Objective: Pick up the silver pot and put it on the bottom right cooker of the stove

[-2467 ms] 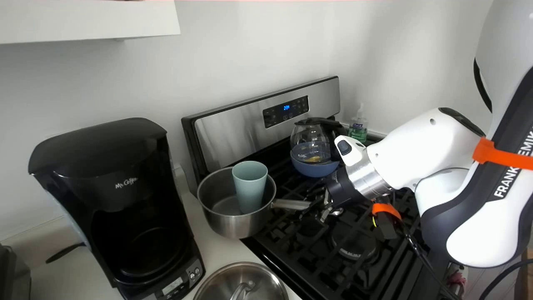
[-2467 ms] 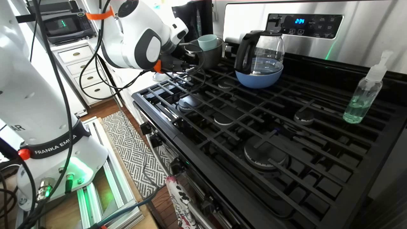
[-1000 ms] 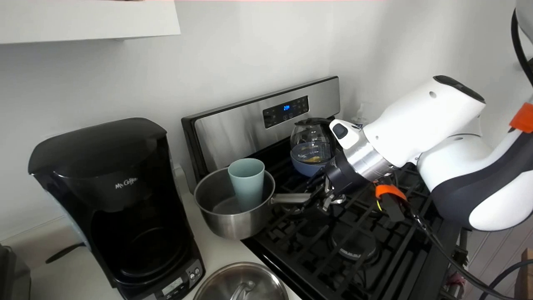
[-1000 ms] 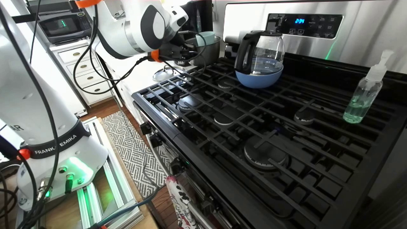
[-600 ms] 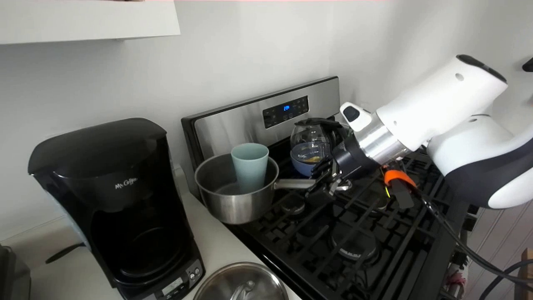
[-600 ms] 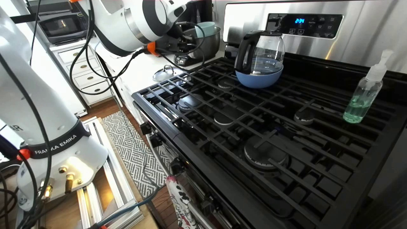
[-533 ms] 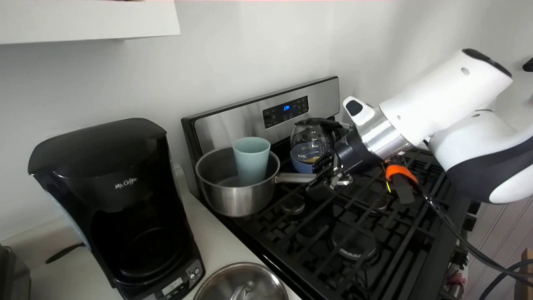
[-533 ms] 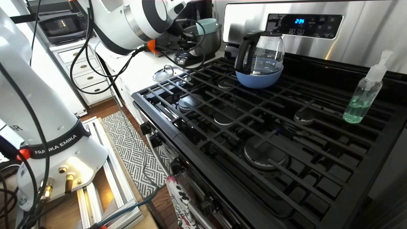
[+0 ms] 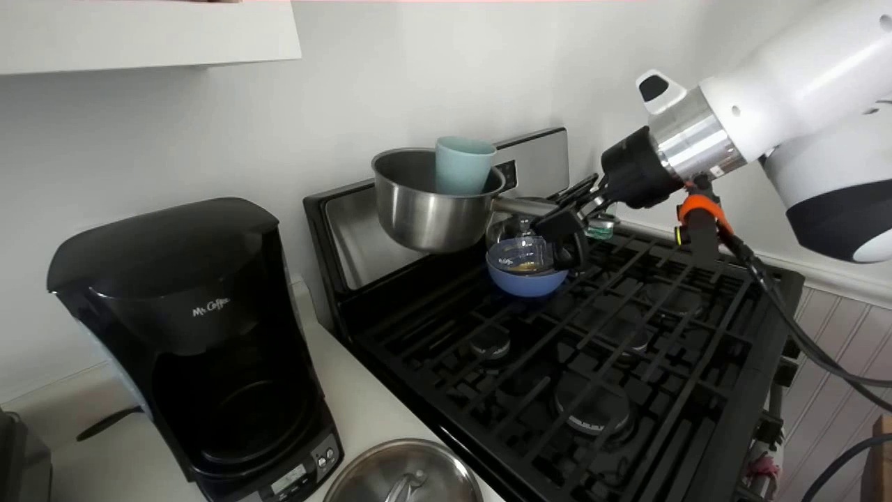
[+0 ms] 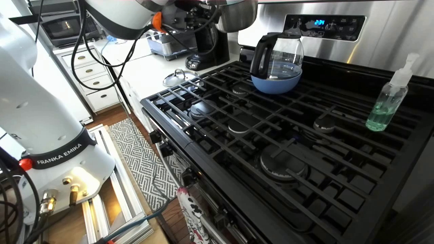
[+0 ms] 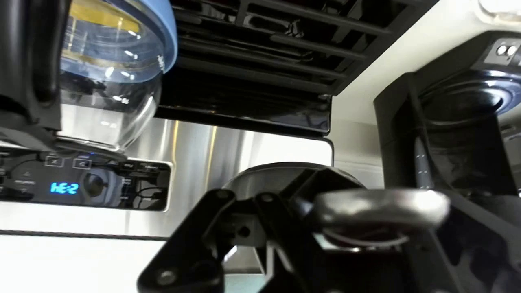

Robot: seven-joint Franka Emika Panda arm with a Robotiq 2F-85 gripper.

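The silver pot (image 9: 432,219) hangs in the air, in front of the stove's back panel, with a light teal cup (image 9: 463,167) standing in it. Its lower part shows at the top of an exterior view (image 10: 239,18). My gripper (image 9: 557,213) is shut on the pot's long handle (image 9: 523,206). In the wrist view the shiny handle end (image 11: 382,209) sticks out by the dark fingers (image 11: 301,211), and part of the pot's wall (image 11: 264,181) shows behind. The stove (image 10: 251,149) has black grates over several burners.
A glass kettle (image 9: 519,254) sits in a blue bowl (image 10: 276,83) on the back of the stove, close below the gripper. A sanitizer bottle (image 10: 386,101) stands at the stove's far back corner. A coffee maker (image 9: 174,300) and a pot lid (image 9: 404,477) are on the counter.
The pot, with the cup in it, has risen from low at the counter and stove edge and moved toward the back panel. The gripper keeps hold of the handle.
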